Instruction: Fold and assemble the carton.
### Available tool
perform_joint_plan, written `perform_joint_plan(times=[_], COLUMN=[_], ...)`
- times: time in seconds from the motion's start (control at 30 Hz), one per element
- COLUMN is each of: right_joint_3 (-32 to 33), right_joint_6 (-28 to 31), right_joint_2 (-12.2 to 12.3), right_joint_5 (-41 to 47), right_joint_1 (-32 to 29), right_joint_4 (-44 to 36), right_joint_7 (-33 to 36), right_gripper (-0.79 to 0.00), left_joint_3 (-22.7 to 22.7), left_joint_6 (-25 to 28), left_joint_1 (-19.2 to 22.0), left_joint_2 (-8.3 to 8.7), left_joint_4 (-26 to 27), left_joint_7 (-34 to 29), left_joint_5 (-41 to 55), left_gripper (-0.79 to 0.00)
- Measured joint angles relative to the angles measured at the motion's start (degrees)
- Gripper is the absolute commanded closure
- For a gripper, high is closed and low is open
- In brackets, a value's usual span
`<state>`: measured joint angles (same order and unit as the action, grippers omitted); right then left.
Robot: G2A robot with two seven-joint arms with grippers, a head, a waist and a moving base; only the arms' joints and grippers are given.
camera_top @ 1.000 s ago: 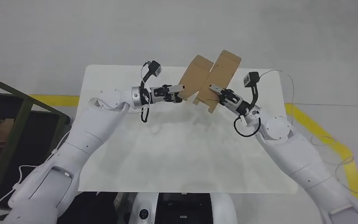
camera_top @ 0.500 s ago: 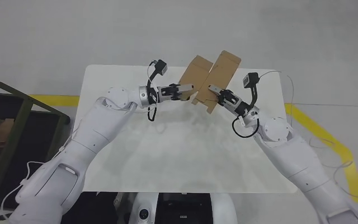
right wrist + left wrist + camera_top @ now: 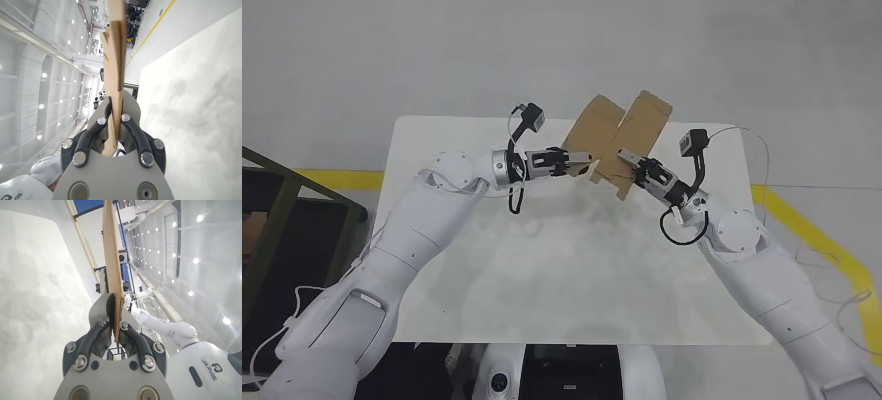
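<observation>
A flat brown cardboard carton [image 3: 617, 135] is held up off the white table [image 3: 542, 260] near its far edge, its flaps pointing away from me. My left gripper [image 3: 587, 163] is shut on the carton's left edge, and the left wrist view shows the board [image 3: 113, 275] edge-on, pinched between the pads. From the other side my right gripper [image 3: 625, 158] is shut on the carton's lower right part. Its own view shows the board [image 3: 115, 75] edge-on between the fingers [image 3: 130, 106].
The white table stretches toward me below the carton. A dark frame [image 3: 282, 200] stands off the table's left side. Yellow floor tape [image 3: 802, 230] runs past the right edge.
The left gripper has moved right along the carton's lower edge, closing the gap to the right gripper. The carton has stayed raised at about the same spot.
</observation>
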<state>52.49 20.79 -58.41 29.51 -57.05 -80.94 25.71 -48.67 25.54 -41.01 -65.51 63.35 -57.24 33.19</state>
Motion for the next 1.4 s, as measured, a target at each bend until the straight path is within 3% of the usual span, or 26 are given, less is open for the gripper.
perform_joint_plan(times=[0.33,0.63,0.87,1.07,1.4], right_joint_3=[6.88,9.09,6.21,2.37,-7.17], right_joint_6=[6.54,14.31,17.91,16.52,16.21], right_joint_2=[0.76,1.23,0.50,0.40,2.01], right_joint_5=[0.70,0.79,-1.64,-2.32,-1.56], right_joint_1=[-0.31,4.05,8.88,10.68,14.94], right_joint_4=[3.99,15.10,22.49,21.59,19.25], right_joint_7=[7.63,28.02,40.35,41.27,41.61], right_gripper=[-0.785,-0.785,-0.785,-0.785,-0.785], left_joint_3=[-3.05,-5.50,-5.05,-4.42,0.84], left_joint_6=[-1.22,-2.03,-8.52,-9.25,-9.24], left_joint_1=[2.81,5.31,4.41,3.06,2.87], left_joint_2=[0.47,1.83,3.63,5.39,7.31], left_joint_4=[-5.13,-9.98,-4.73,-1.13,3.80], left_joint_7=[-9.37,-23.32,-30.08,-30.78,-30.76], left_joint_5=[0.58,-1.53,-3.62,-4.22,-0.66], left_gripper=[0.000,0.000,0.000,0.000,0.000])
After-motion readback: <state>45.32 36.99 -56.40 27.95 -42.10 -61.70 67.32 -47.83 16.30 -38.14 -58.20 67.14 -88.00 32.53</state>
